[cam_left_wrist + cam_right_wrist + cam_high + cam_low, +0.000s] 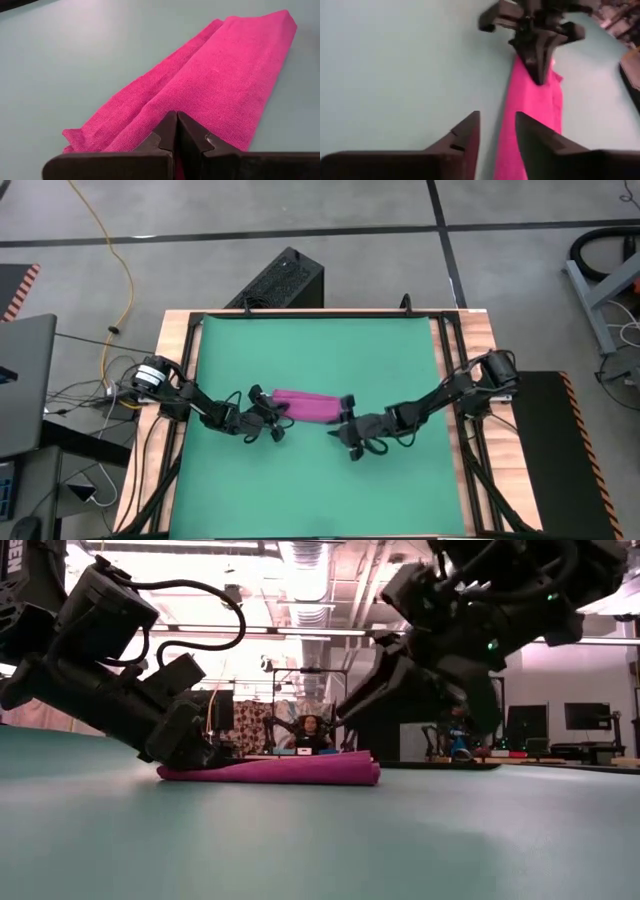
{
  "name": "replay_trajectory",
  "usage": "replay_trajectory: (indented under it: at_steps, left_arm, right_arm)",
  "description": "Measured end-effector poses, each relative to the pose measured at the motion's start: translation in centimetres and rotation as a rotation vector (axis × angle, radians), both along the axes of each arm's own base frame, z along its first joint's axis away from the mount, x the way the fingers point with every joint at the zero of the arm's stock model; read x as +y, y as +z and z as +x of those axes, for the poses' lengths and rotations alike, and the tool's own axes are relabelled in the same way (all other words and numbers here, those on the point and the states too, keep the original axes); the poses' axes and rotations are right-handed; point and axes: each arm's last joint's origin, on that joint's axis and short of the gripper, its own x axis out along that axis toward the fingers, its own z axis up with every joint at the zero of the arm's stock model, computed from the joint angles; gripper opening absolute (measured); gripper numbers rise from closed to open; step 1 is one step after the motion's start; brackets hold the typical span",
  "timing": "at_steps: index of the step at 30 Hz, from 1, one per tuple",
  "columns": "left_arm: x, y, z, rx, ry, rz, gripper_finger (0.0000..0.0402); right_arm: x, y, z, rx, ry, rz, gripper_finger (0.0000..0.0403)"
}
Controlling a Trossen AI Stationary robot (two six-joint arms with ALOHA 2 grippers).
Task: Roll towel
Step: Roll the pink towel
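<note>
The towel (308, 405) lies folded long (magenta, coarse weave).

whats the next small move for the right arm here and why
Probably draw the right gripper a little clear of the towel. Its fingers stand apart with nothing between them, at the towel's right end, while the left gripper is shut, pinching the left end. The towel lies as a long flattened fold on the green mat, so rolling looks unfinished; the right arm likely needs to re-approach.
</note>
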Motion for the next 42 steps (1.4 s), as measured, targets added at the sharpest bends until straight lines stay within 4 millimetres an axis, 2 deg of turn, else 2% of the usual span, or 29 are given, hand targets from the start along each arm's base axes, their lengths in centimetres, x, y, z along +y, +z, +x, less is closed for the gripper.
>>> replay_trajectory:
  at_steps: [5, 8, 13, 21, 25, 30, 37, 39, 42]
  left_arm:
    - [0.0, 0.0, 0.0, 0.0, -0.005, -0.004, 0.0]
    - [-0.1, 0.0, 0.0, 0.002, -0.015, -0.014, 0.0]
    - [-0.1, 0.0, 0.0, -0.004, -0.013, -0.029, 0.0]
    - [-0.1, 0.0, 0.1, -0.012, -0.016, -0.045, 0.0]
    - [-0.2, 0.0, 0.1, -0.011, -0.025, -0.052, 0.0]
    - [-0.2, -0.1, 0.1, 0.009, -0.056, -0.07, 0.0]
    - [-0.4, -0.1, 0.2, -0.008, -0.071, -0.121, 0.0]
    - [-0.6, 0.1, 0.3, -0.032, -0.1, -0.169, 0.0]
    - [-1.0, 0.6, 0.7, -0.092, -0.171, -0.262, 0.0]
  right_arm:
    - [-1.2, -0.4, 0.2, 0.017, -0.064, 0.034, 0.0206]
    - [-2.0, -0.8, 0.1, 0.064, -0.111, 0.06, 0.0227]
    - [-3.0, -1.3, 0.3, 0.086, -0.132, 0.104, 0.023]
    - [-2.5, -4.0, 1.3, 0.115, -0.118, 0.108, 0.0226]
    - [-2.6, -4.8, 1.9, 0.108, -0.211, 0.132, 0.0221]
    - [-2.9, -4.8, 1.3, 0.152, -0.293, 0.19, 0.0178]
    - [-2.3, -4.9, 0.6, 0.195, -0.348, 0.212, 0.0028]
    - [-1.9, -4.9, 0.5, 0.199, -0.335, 0.213, 0.0018]
    - [-1.7, -4.7, 0.4, 0.197, -0.342, 0.264, 0.0032]
